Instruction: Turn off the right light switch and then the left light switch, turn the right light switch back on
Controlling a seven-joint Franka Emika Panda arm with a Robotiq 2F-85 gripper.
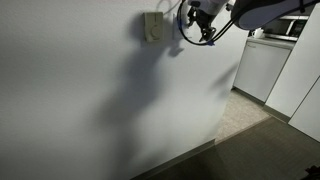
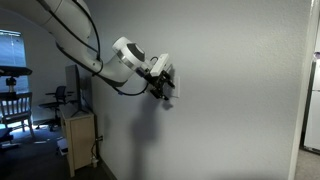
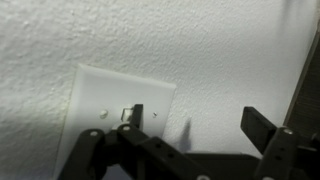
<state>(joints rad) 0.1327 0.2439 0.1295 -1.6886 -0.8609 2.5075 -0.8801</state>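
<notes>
Gripper [image 3: 197,121]: gapes wide, grips nothing, frames the wall plate's right part and bare wall [image 3: 230,50] between its tips. Hovers right at the wall plate [image 3: 115,85] in the wrist view. Lays one finger [image 3: 100,150] across the lower part of the plate; holds the other finger [image 3: 258,124] well clear of the plate's edge.

On the plate itself: shows just one small lever [image 3: 128,113] near the plate's middle, with a screw [image 3: 103,113] beside it. Cannot say whether that lever is the right light switch or the left light switch. May hide a second lever under the finger crossing the plate; cannot tell. Seems to set that finger's tip touching or just beside the lever, though too blurred to settle contact.

In both exterior views, sits close against the wall at the end of the arm [image 2: 90,50] and leaves the plate showing beside it. In an exterior view, leaves a cream box [image 1: 152,27] near the plate's spot, out of the grip.

Progress, as a judgement: looks like a press in hand or about to land. Cannot name which of the three. Offers no readable lever position and no lamp to show on or off. Counts nothing as visibly done, so treats right off, left off and right on again as all possibly outstanding.
</notes>
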